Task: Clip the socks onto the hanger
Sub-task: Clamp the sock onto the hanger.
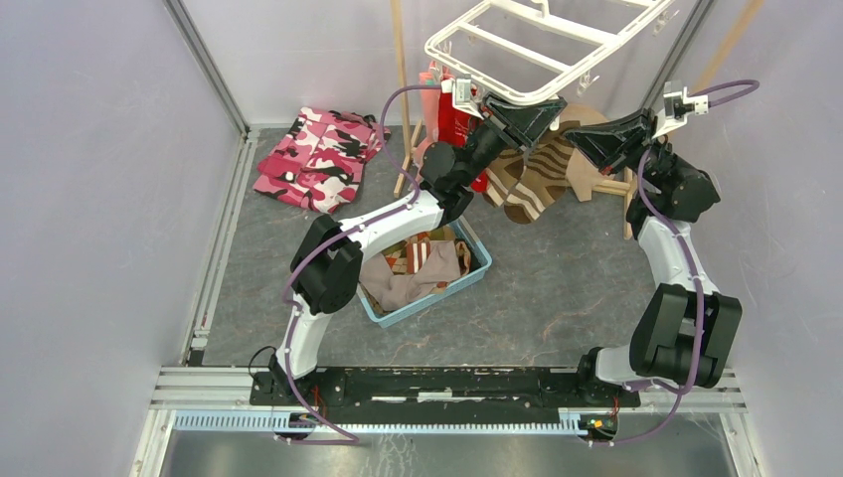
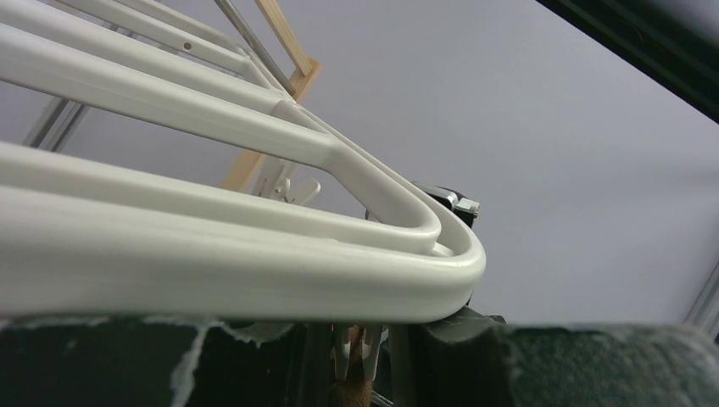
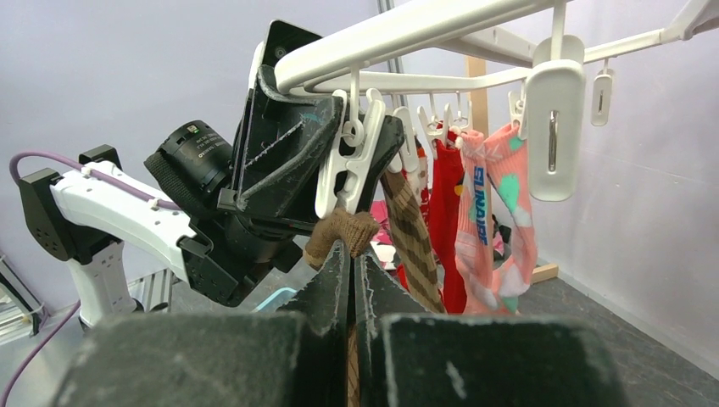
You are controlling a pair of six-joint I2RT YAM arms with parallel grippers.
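Note:
The white hanger (image 1: 537, 50) hangs at the back; its rim fills the left wrist view (image 2: 254, 280). My left gripper (image 1: 542, 111) is shut on a clip peg (image 3: 346, 165) at the rim's near corner, and the peg's prongs (image 2: 342, 349) stand spread. My right gripper (image 3: 353, 250) is shut on a brown sock (image 3: 339, 227) and holds its cuff up at the peg's mouth; brown fabric (image 2: 353, 390) shows between the prongs. A brown striped sock (image 3: 411, 237), red socks (image 3: 445, 212) and a salmon-pink sock (image 3: 487, 220) hang clipped beside it.
A blue basket (image 1: 475, 266) with a tan cloth and more socks sits under the left arm. A pink camouflage garment (image 1: 318, 159) lies at the back left. A thin wooden pole stand (image 1: 401, 79) rises behind the hanger. Enclosure walls stand on both sides.

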